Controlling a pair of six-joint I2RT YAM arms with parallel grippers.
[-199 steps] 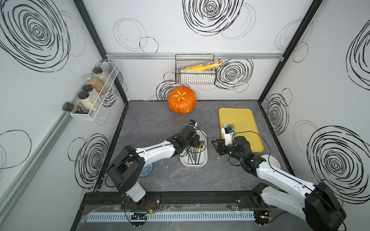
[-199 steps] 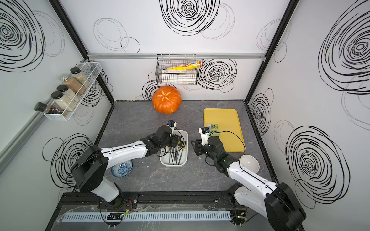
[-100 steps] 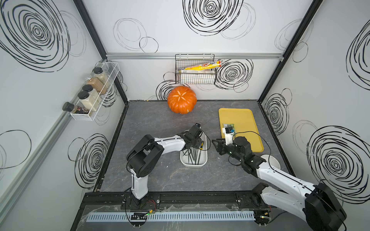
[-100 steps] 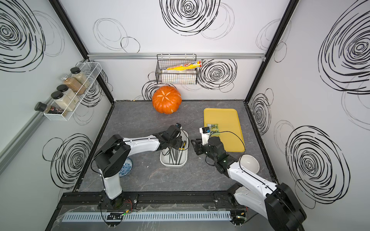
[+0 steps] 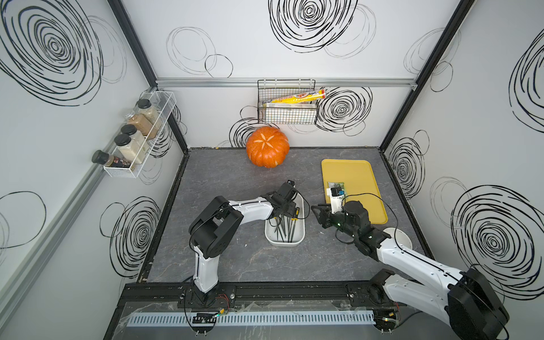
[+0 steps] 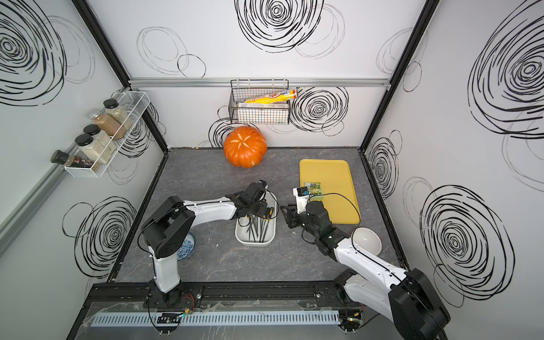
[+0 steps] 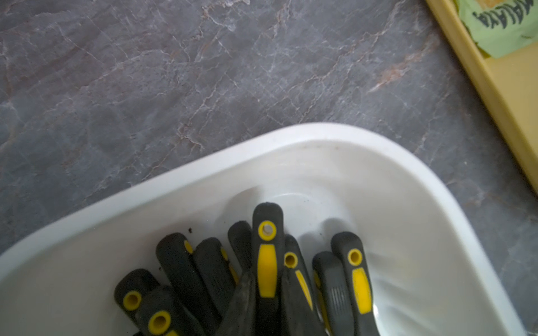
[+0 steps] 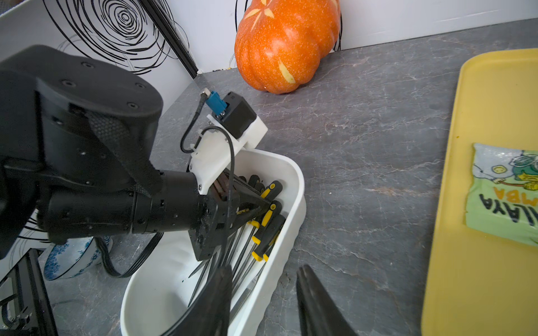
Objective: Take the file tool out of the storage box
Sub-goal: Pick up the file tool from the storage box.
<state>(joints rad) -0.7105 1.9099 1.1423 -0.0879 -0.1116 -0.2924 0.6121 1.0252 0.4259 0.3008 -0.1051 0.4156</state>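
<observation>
Near the middle of the grey tabletop sits the white storage box [image 5: 284, 243], its long side running near to far. A heap of black-and-yellow-handled files [image 6: 256, 226] lies in it, handles bunched at the far end and steel shafts pointing near. That bunching explains the left gripper [image 7: 266, 293]: it reaches in from the scene's left, low over the far end, where the thick rubber handles offer more to hold than the thin shafts.

Its wrist view shows one file tool [image 7: 267, 256] lying on top of the others. A dark finger presses against each side of its handle, so the pincer looks closed on that handle. The file itself is inside the box, resting on its neighbours and not yet lifted. Choosing the topmost one should keep the rest from being dragged along.

The right gripper [image 8: 266, 269] hovers just right of the box over bare table, jaws apart and holding nothing, probably to stay clear of the lift. Farther right lies the yellow tray [image 5: 353, 169] with a green snack packet [image 8: 500, 200] on it, a likely landing place.
</observation>
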